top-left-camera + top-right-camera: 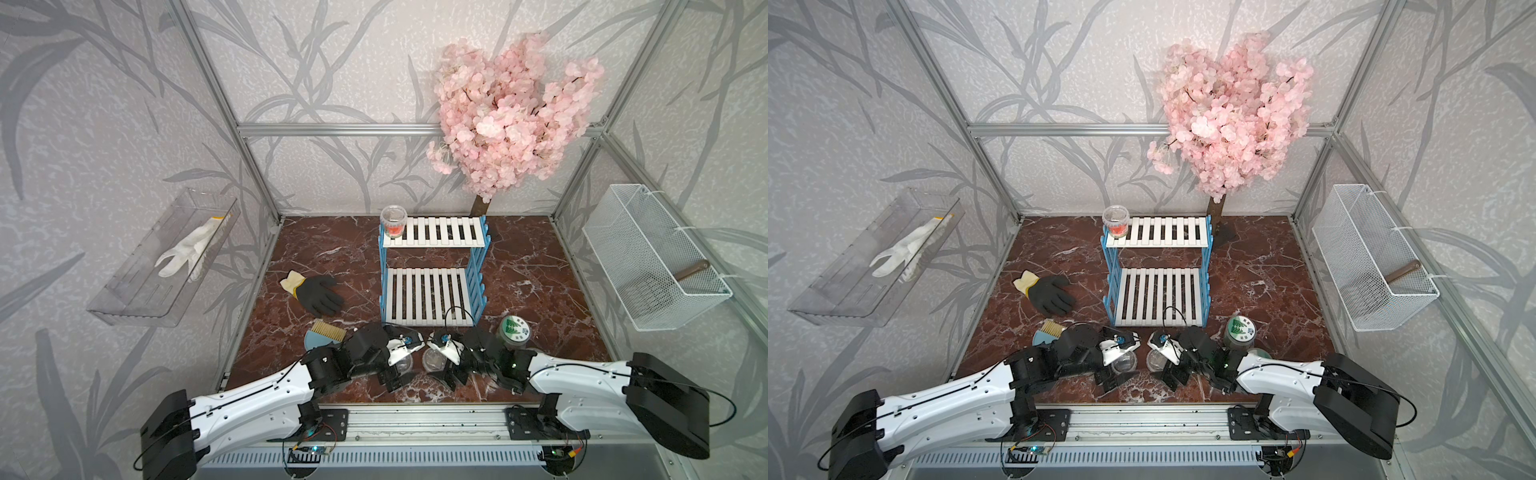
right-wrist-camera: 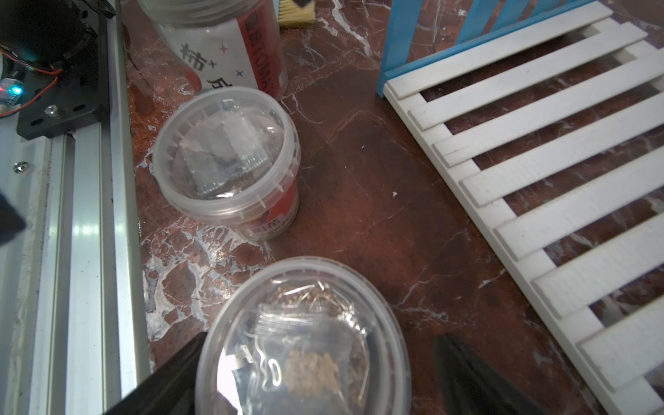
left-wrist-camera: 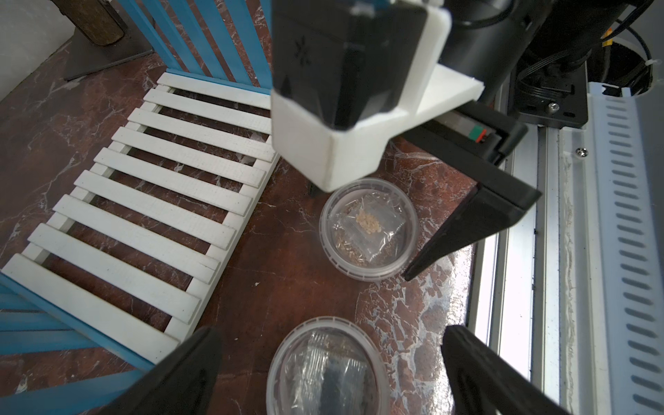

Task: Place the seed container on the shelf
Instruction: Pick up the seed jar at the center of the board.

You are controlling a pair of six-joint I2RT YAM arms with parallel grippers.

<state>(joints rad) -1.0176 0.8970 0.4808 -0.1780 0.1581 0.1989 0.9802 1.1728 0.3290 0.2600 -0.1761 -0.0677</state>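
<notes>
While crouched low and facing inward, left fingers (image 3: 179, 370) and right fingers (image 2: 478, 384) gape empty.

We saw the left arm (image 1: 249, 401) and the right arm (image 1: 582, 374) cased in smooth white shells between bulky black joints, with thin black cables (image 1: 266, 385) running along them. The left gripper (image 3: 330, 345) had black wedge-shaped fingers (image 3: 179, 370). A white camera housing (image 3: 323, 154) capped the right wrist.

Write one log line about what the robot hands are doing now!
left gripper: open around dark-packet tub | right gripper: open around pale-seed tub | shelf: red-filled tub on top tier | held: nothing
</notes>
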